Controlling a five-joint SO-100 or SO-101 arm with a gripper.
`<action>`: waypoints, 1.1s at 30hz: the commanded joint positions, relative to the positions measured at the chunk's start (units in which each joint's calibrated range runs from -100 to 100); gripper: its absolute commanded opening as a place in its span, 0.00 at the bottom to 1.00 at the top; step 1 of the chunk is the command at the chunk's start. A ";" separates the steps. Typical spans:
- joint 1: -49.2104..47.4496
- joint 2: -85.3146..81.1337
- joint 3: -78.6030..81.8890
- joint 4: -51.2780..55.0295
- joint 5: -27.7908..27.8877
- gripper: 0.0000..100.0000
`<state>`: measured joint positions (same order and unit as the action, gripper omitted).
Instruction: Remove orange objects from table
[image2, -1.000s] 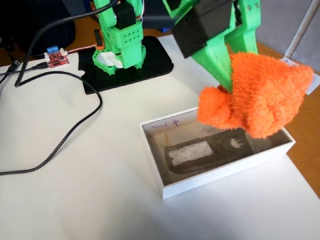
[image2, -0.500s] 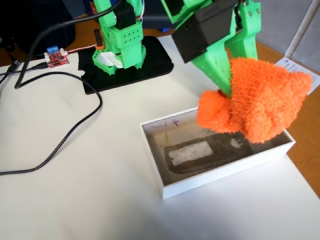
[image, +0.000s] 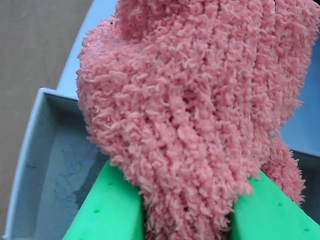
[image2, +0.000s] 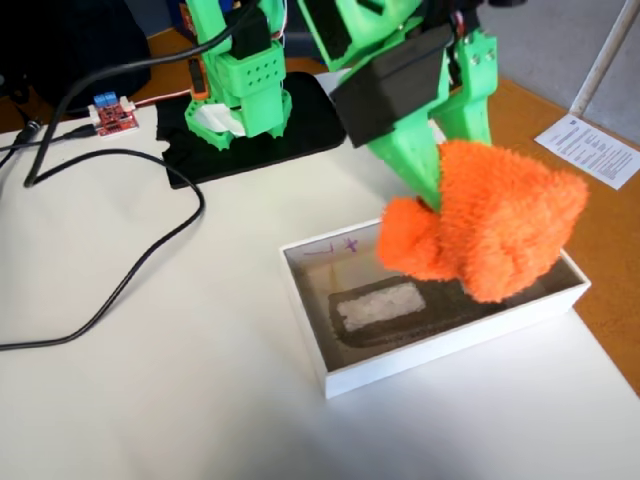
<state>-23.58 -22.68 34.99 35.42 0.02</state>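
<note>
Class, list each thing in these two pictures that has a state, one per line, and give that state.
hand: shut on the fuzzy orange object, above the box.
fuzzy orange object: held in the air, hanging over the box, not resting inside.
white box: open-topped, upright on the table, a pale patch on its floor.
black cable: lying slack across the table.

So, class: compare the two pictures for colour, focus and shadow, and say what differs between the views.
Wrist view: the fuzzy object fills the frame and looks washed-out pink, its fibres sharp while the box behind is soft. Fixed view: the same object reads vivid orange, evenly lit, casting a soft shadow inside the box; the gripper holding it is sharp.
</note>
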 joint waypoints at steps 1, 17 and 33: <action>0.32 -0.36 -4.37 -0.19 -0.34 0.00; -48.25 16.17 -36.73 -28.57 13.33 0.58; -16.98 -6.15 -2.14 -14.54 1.42 0.58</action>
<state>-57.20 -17.50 19.63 13.07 2.47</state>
